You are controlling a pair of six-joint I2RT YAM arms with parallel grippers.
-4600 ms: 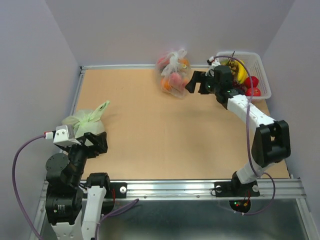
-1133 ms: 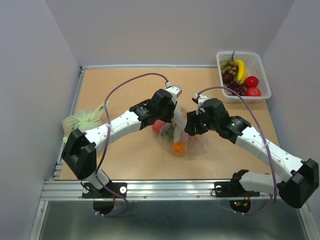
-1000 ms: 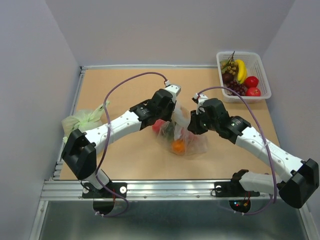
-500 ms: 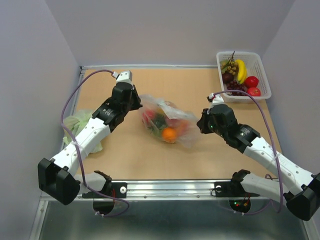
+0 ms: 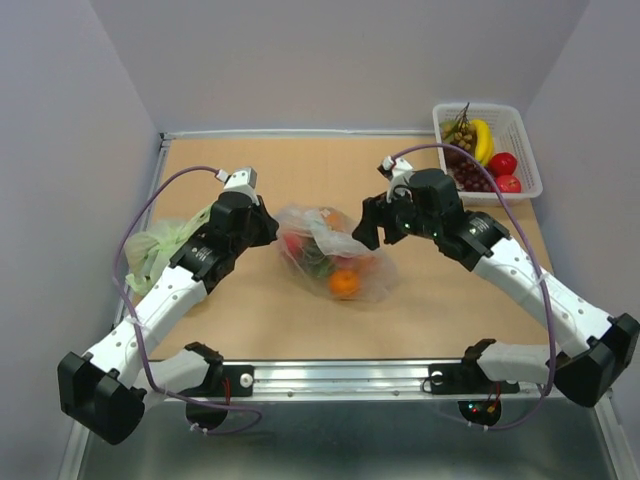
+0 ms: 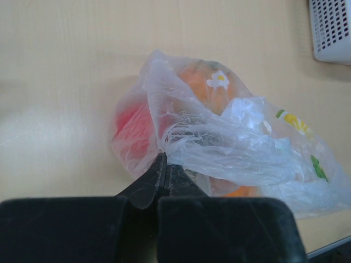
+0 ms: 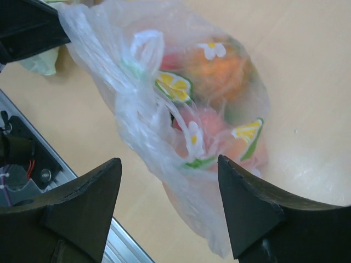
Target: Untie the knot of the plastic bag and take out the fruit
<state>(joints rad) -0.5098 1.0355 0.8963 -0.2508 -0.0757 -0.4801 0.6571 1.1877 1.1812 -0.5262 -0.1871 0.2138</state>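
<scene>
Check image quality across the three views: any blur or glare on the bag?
Top external: sharp, evenly lit, soft shadows. Left wrist: plastic bag sharp, left hand dark and blurred, pale glare on table. Right wrist: bag slightly soft, right hand underexposed.

left arm (image 5: pixel 165 295): stretched forward and inward from near-left base, wrist well above the table
left gripper (image 6: pixel 165 160): fingers pressed together, pinching a fold of the plastic bag (image 6: pixel 230 148)
right arm (image 5: pixel 520 270): reaching in from near-right, elbow bent
right gripper (image 5: pixel 374 224): fingers spread wide, holding nothing, just above the bag
</scene>
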